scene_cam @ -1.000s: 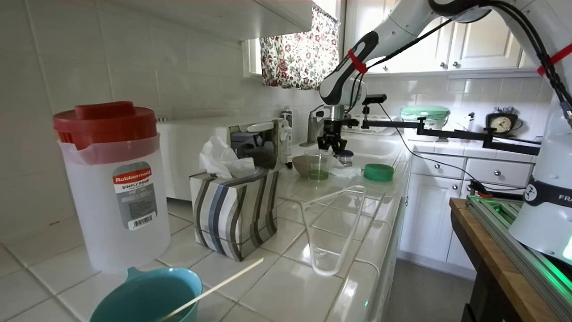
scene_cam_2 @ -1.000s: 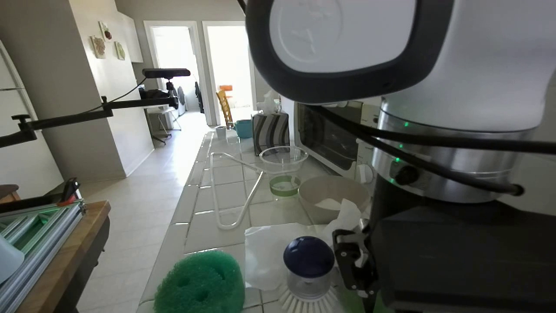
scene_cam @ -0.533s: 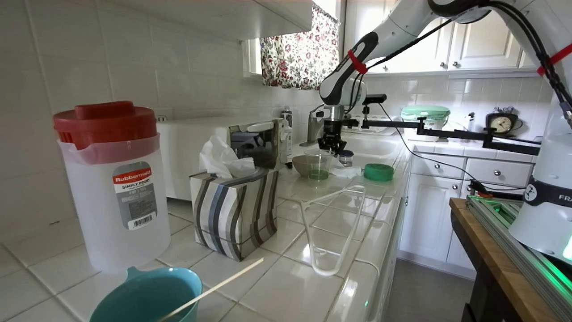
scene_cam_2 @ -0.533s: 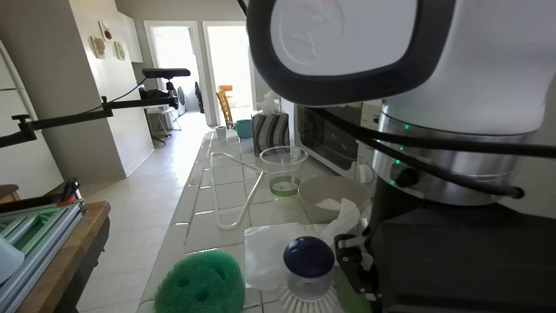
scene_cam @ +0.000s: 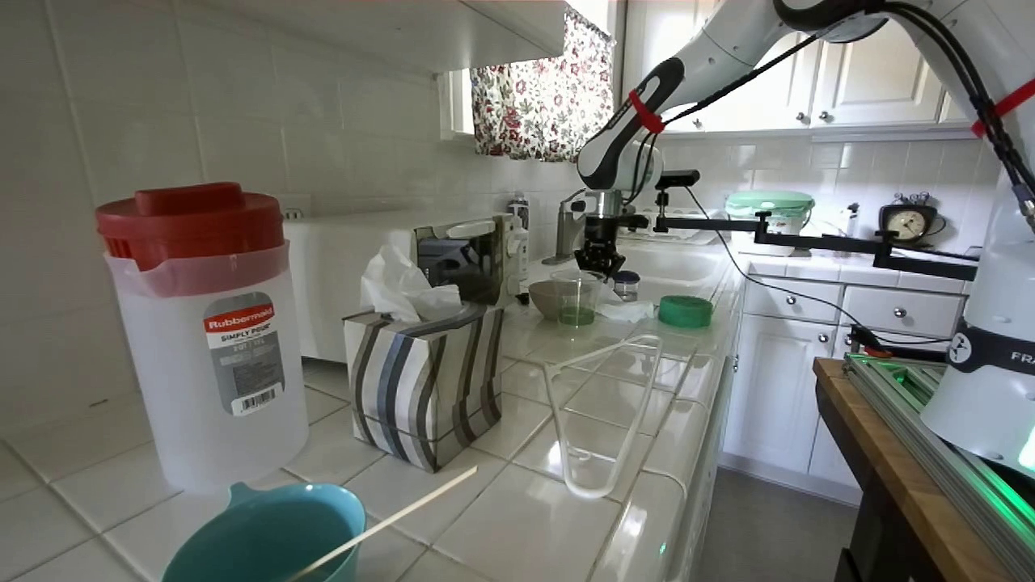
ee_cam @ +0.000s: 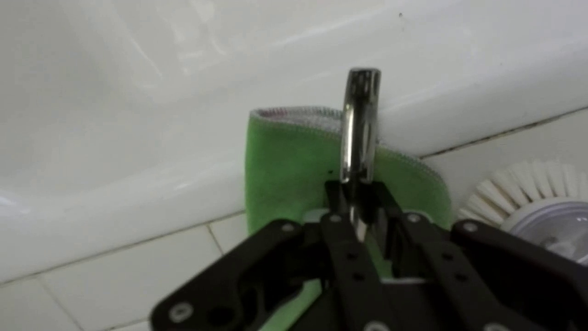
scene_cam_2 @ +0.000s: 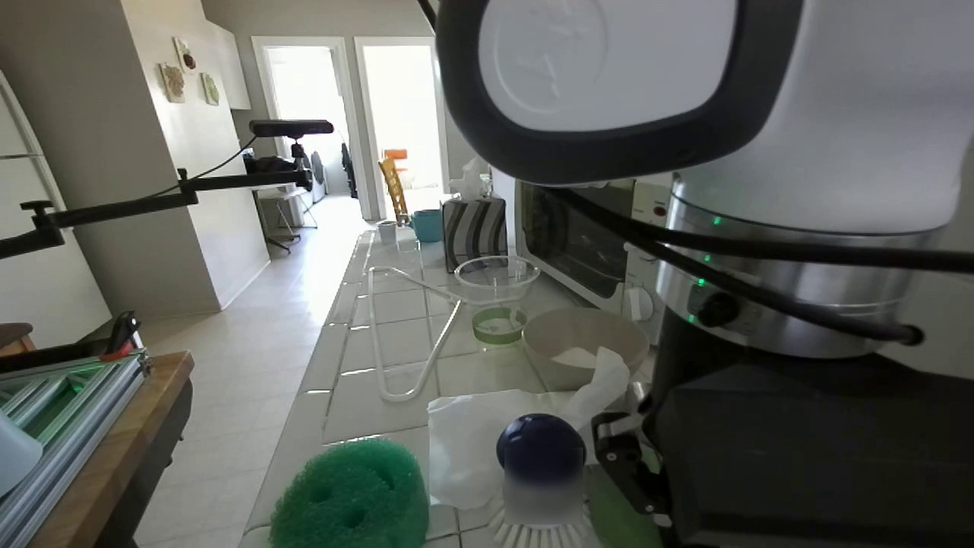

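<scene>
Wrist view, and the jaws are pinched narrow on a shiny rod (ee_cam: 359, 133), its tip jutting toward the sink (ee_cam: 151, 138). Right beneath lies the green cloth (ee_cam: 289, 170), overlapping the sink's rim, with the brush (ee_cam: 546, 211) just beside it, to the right.

In an exterior view, there's only a slim gap showing from brush to jaws, paper (scene_cam_2: 468, 445) and bowl (scene_cam_2: 582, 346) close by. The sponge (scene_cam_2: 354, 498) sits out by the front edge of the worktop (scene_cam_2: 335, 422), tile showing between it and the frame (scene_cam_2: 376, 335).

In an exterior view, here's the arm (scene_cam: 720, 61) reaching across, jaws low, just beyond the cup (scene_cam: 576, 299). Past the worktop's front edge comes a gap, floor (scene_cam: 776, 525) showing, then the stand (scene_cam: 896, 453).
</scene>
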Controlling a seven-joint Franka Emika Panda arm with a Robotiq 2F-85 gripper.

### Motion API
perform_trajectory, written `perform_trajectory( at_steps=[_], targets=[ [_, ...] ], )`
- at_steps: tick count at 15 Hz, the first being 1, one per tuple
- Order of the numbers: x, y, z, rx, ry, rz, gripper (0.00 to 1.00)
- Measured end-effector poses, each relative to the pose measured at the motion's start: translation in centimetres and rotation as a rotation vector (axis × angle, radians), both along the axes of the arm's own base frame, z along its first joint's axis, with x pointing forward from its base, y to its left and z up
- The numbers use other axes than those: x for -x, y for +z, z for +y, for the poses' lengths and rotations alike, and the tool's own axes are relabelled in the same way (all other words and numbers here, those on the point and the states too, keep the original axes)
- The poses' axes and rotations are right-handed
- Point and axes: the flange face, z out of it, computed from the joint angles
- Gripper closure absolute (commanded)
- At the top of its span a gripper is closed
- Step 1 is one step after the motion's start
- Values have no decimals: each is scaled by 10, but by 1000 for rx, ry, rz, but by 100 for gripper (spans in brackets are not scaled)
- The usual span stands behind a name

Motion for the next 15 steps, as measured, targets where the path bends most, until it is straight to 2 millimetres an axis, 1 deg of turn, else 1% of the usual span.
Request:
perform_trajectory(
  at_steps=[3, 10, 12, 15],
  targets=[
    [-2, 5, 1, 5, 4, -9, 95],
    [-5, 42, 1, 58, 41, -35, 95],
    [-3, 47, 0, 65, 43, -36, 95],
    [1, 50, -1, 67, 39, -34, 95]
  ],
)
